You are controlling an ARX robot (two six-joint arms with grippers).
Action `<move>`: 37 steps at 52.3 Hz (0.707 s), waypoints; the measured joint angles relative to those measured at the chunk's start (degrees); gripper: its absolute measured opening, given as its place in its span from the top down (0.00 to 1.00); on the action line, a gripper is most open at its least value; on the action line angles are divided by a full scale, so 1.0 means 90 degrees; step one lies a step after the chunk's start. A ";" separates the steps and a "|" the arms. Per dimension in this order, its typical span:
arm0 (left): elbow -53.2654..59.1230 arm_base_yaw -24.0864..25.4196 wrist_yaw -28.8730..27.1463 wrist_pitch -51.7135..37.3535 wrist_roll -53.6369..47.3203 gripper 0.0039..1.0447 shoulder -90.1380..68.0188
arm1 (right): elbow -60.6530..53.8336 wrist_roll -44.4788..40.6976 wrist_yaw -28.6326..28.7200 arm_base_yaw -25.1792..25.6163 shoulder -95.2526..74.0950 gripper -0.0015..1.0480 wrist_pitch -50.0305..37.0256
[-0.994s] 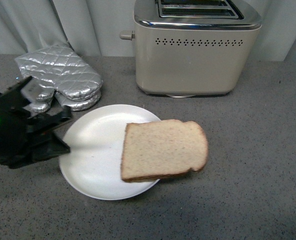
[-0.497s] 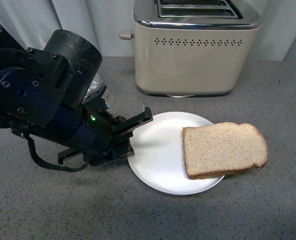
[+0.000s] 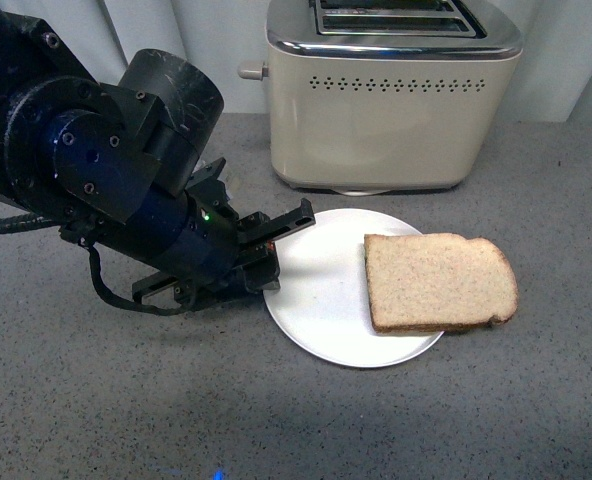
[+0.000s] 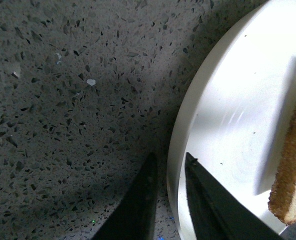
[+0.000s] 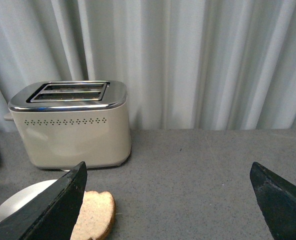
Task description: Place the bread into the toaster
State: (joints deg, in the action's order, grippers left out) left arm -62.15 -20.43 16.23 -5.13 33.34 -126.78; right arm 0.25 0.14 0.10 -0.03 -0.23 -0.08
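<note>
The bread [image 3: 436, 282] lies flat on the right half of the white plate [image 3: 316, 305], its right end overhanging the rim. Its long axis runs left to right and its rounded top points right. It sits straight across the plate from the left pincer [image 3: 288, 245], which is at the plate's left rim. In the left wrist view the two fingers are nearly together with the rim in the narrow gap between them, so the pincer looks pinched onto the plate rather than the bread. The right pincer [image 5: 168, 210] is spread wide and holds nothing. Its camera shows the bread low and close beside one finger, and the right arm does not appear in the front view. Since the slice lies on the right side, I judge the right arm better placed to take it, closing across the short, near-to-far width. The toaster [image 3: 396, 110] stands at the far side of the table [image 3: 536, 410], just beyond the plate, slots up. A second ago the plate was well to the left, with the left arm low at the left edge and silver mitts showing beyond it. Half a second ago the plate was almost where it is now. Since then the plate and slice have shifted a little left and farther away, and the slice now overhangs less.
</note>
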 joint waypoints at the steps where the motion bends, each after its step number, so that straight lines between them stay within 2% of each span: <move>1: 0.0015 0.0012 0.0000 0.0000 -0.0015 0.76 0.0024 | 0.0000 0.0000 0.0000 0.0000 0.0000 0.09 0.0000; 13: 0.0556 0.0214 -0.0002 -0.0522 0.0153 0.47 0.0648 | 0.0000 0.0000 0.0000 0.0000 0.0000 0.09 0.0000; 15: 0.0724 0.0255 -0.0153 -0.0772 0.0141 0.41 0.0843 | 0.0000 0.0000 0.0000 0.0000 0.0000 0.09 0.0000; 24: 0.2149 0.0474 -0.1523 -0.2246 -0.0474 0.05 0.2356 | 0.0000 0.0000 -0.0002 0.0000 0.0000 0.09 0.0000; 31: 0.3276 0.0342 -0.2484 -0.2936 -0.1375 0.06 0.3334 | 0.0000 0.0000 0.0000 0.0000 0.0000 0.09 0.0000; 37: 0.4391 0.0066 -0.2793 -0.3657 -0.1707 0.06 0.4617 | 0.0000 0.0000 0.0000 0.0000 0.0000 0.09 0.0000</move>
State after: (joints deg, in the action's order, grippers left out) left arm -22.63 -19.84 -8.91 -38.04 17.98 -85.23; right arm 0.25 0.14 0.10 -0.03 -0.23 -0.08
